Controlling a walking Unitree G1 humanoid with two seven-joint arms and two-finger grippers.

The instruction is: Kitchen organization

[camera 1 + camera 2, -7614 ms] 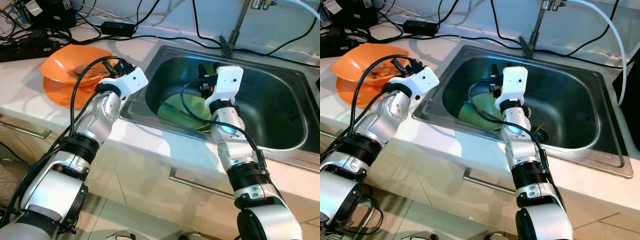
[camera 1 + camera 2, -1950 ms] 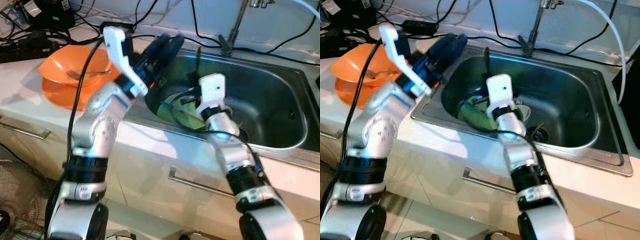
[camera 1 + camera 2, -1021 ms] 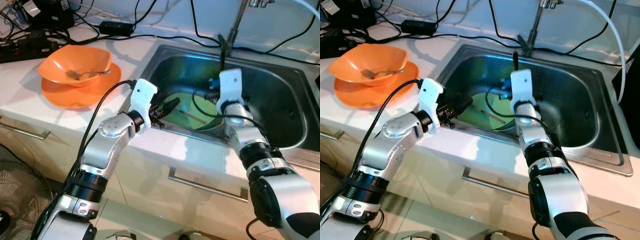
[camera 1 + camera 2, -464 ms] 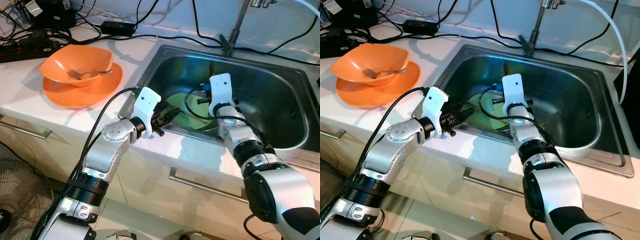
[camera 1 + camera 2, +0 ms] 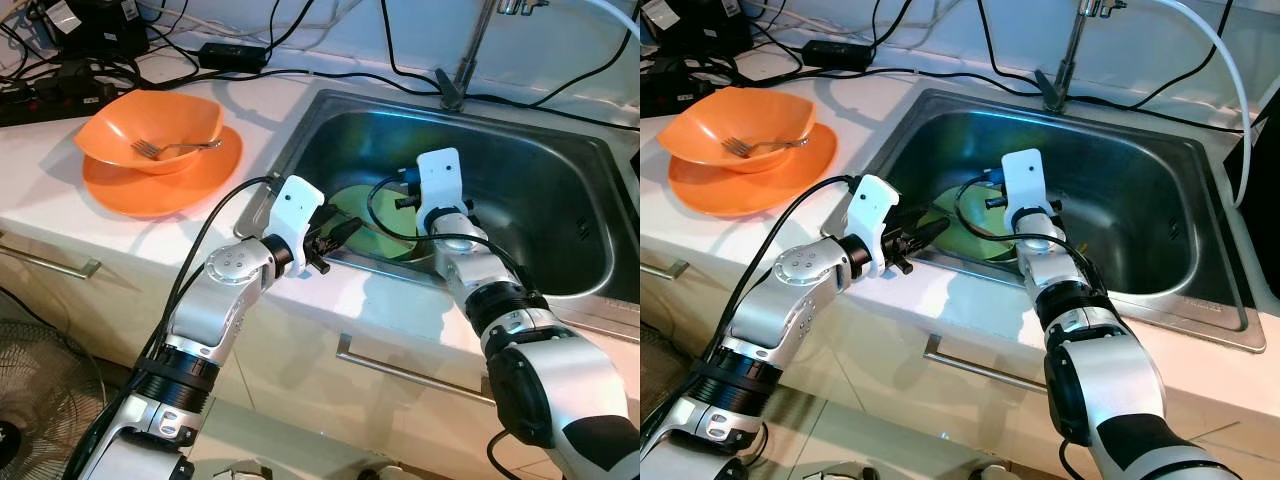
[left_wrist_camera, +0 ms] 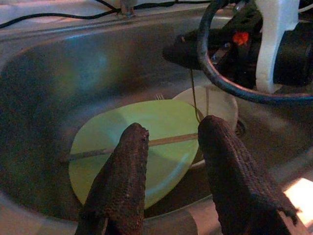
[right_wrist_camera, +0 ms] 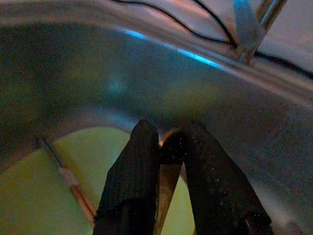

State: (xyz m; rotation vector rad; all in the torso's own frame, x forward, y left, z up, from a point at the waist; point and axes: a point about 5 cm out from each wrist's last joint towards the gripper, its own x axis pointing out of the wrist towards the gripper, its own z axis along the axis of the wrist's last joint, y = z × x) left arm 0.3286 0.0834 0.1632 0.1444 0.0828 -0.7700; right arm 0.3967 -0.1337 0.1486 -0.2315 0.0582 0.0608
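Flat light-green plate (image 6: 146, 142) lying in the stainless steel sink (image 5: 560, 190), thin brown chopstick (image 6: 161, 141) across it. Right gripper (image 7: 168, 147) low over the plate, fingers nearly together around something thin. Left gripper (image 6: 171, 147) at the sink's near-left rim, fingers apart, empty.
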